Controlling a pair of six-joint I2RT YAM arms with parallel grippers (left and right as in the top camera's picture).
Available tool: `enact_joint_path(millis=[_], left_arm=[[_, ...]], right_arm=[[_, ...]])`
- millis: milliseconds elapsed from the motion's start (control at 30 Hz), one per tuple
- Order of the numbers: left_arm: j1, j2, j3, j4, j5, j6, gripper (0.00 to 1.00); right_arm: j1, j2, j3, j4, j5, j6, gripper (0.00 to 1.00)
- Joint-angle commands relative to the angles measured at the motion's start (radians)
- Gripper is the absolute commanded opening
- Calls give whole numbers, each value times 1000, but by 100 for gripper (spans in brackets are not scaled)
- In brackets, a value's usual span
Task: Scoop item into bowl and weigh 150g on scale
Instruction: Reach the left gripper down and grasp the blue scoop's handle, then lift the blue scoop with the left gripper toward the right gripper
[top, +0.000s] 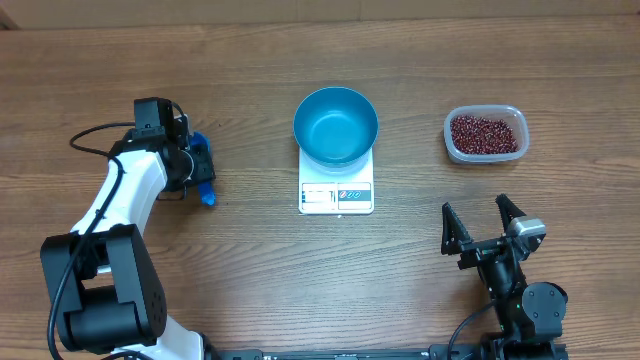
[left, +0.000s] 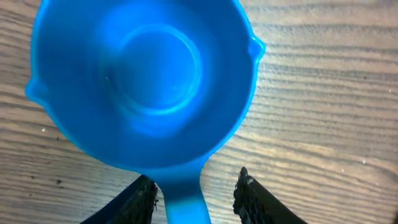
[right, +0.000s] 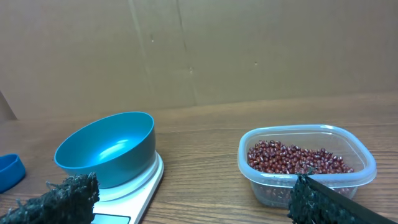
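On the wooden table (top: 250, 290), well ahead of the right gripper (top: 482, 222) and off to the left of its fingers: blue bowl (top: 335, 125), upright, empty inside, seated on the scale (top: 336, 197). Most of the scale's platform hidden beneath the bowl. Only the front strip with display and buttons exposed, its reading too small to make out.

Ahead of the same fingers and slightly to their right, well apart from the bowl: clear plastic tub (top: 449, 135). Near wall partly masked by one fingertip in the right wrist view.

Jaws of the right gripper spread wide, nothing between the fingers (right: 71, 193). Both cut off by the lower frame edge in that view.

Jaws of the left gripper (left: 194, 179) partly open, straddling the handle of a small blue scoop (left: 149, 81). One finger at or against the handle, contact not resolvable. Other finger clearly apart from it, bare wood between.

Scoop cup empty, just ahead of the fingertips. Top rim and handle end cut off by the frame. Seen from overhead, mostly hidden under the gripper, with only blue fragments showing.

Inside the tub: the beans (top: 485, 133), small, dark red-brown, in a shallow layer.
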Motion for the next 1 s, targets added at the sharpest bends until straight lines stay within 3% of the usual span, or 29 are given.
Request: enact_joint_path(millis=[0,400,633,767,967], left_arm=[[-2,-10,-20,9,-40,-38,44],[-1,-10,-60,46,-73,-45,38],[-2,-10,-63,70,-81,-80,29],[-1,-11,-60,69,-56,-84,18],[0,-42,-13,40,-22,-132,17]], right_arm=[[-3,-8,-10,3,-1,4,100],[-3,-8,-10,3,-1,4,100],[-3,-8,-10,3,-1,4,100],[-3,-8,-10,3,-1,4,100],[-3,-8,-10,3,-1,4,100]])
